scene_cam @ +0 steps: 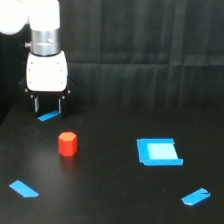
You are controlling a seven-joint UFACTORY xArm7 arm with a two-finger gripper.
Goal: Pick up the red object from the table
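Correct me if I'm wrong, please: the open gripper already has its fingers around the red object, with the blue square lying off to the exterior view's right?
Not quite. The gripper is open, but its fingers are not around the red object; it hangs above a small blue strip, farther back and apart from the block. The blue square does lie to the exterior view's right. The exterior view shows this.

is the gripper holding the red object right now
No, the red object sits on the table, apart from the gripper, whose fingers are empty.

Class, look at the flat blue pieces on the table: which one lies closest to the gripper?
The small blue strip just below the gripper; the other blue pieces lie farther off.
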